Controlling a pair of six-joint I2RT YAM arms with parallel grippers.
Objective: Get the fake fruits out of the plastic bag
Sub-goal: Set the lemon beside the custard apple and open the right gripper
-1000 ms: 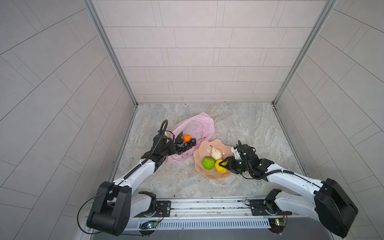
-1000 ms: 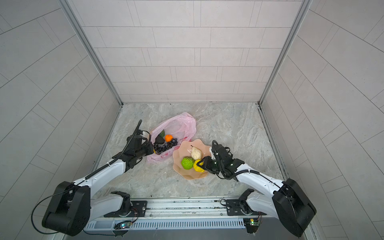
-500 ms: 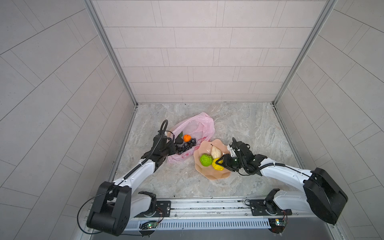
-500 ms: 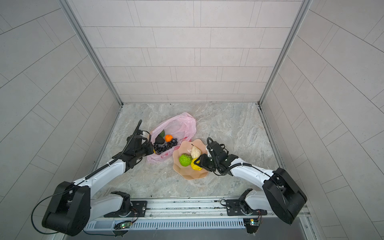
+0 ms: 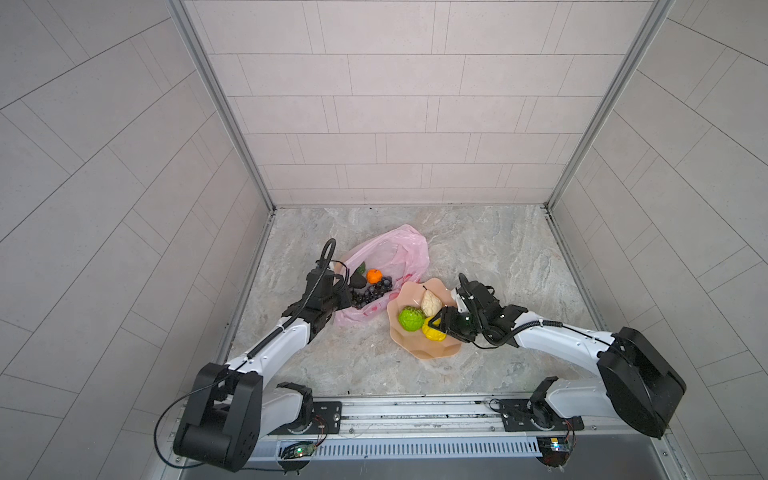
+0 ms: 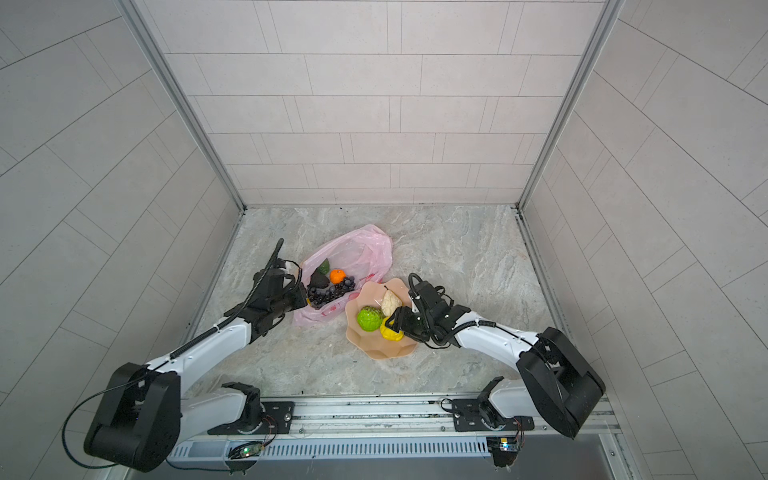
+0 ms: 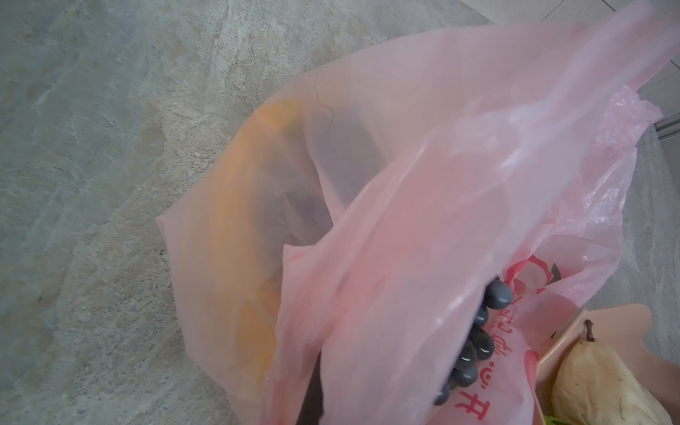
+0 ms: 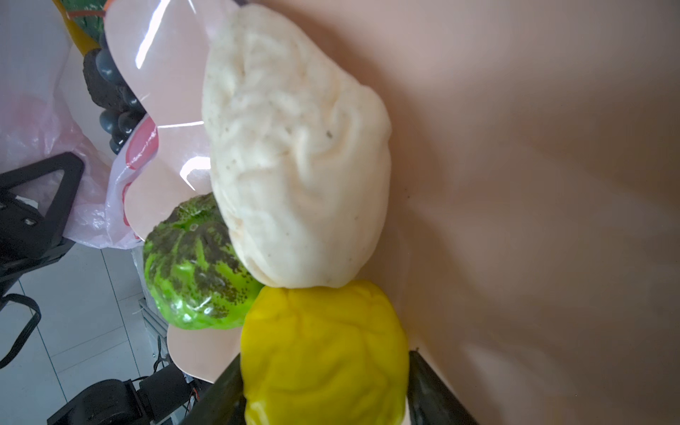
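**Both top views.** The plastic bag lies crumpled on the marbled tabletop, left of centre. The left gripper is at its open mouth, fingers closed on the bag's near rim. Inside the mouth lie an orange, a dark avocado and a grape bunch. A peach scalloped bowl touches the bag. It holds a cream pear, a bumpy green fruit and a yellow lemon-like fruit, all three touching. The right gripper reaches into the bowl.

**Left wrist view.** The bag's red print includes a rose-like emblem and the legible character 开; the other characters are too blurred to read. A yellow-orange shape shows through the film.

**Right wrist view.** The two dark fingers stand hard against either side of the yellow fruit. Whether they clamp or merely flank it cannot be told.
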